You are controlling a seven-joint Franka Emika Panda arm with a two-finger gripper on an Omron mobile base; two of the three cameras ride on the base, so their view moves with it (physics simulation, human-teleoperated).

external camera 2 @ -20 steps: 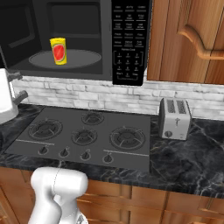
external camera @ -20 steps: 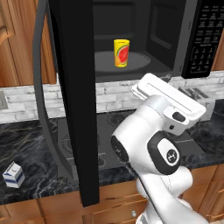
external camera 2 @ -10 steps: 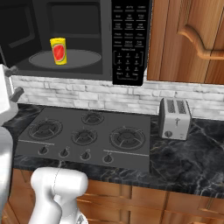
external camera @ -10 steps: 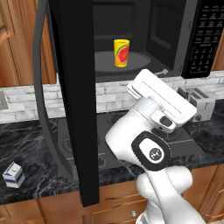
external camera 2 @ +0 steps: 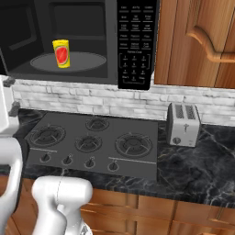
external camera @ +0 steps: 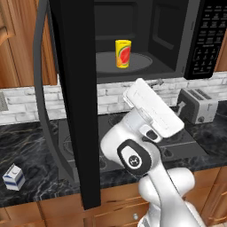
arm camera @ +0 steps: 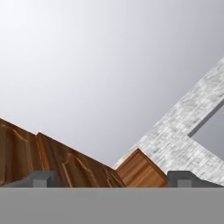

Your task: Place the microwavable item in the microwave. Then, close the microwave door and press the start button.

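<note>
I read the microwave (external camera: 146,44) first: it takes the whole upper part of the left base view, cavity open, keypad panel at the upper right. Its microwave door (external camera: 75,102) stands swung wide toward me, a tall black slab running from the top edge down to lower centre-left, with the long curved grey handle arcing down its left side. Below it sits the black stovetop (external camera 2: 92,142) on the dark marble counter (external camera 2: 202,160), a silver toaster (external camera 2: 183,124) at right of centre in the right base view, and a milk carton (external camera: 13,176) at the lower left of the left base view.

The yellow cup (external camera: 123,53) stands upright on the turntable, upper centre, so I judge placing done and closing the door as the step in hand.

My gripper (arm camera: 111,178) looks out at cabinets and wall, fingers spread wide with nothing between them. It sits just right of the open door in the left base view.

Next I need to get the hand around to the door's outer face and push it shut, then reach the start button.
</note>
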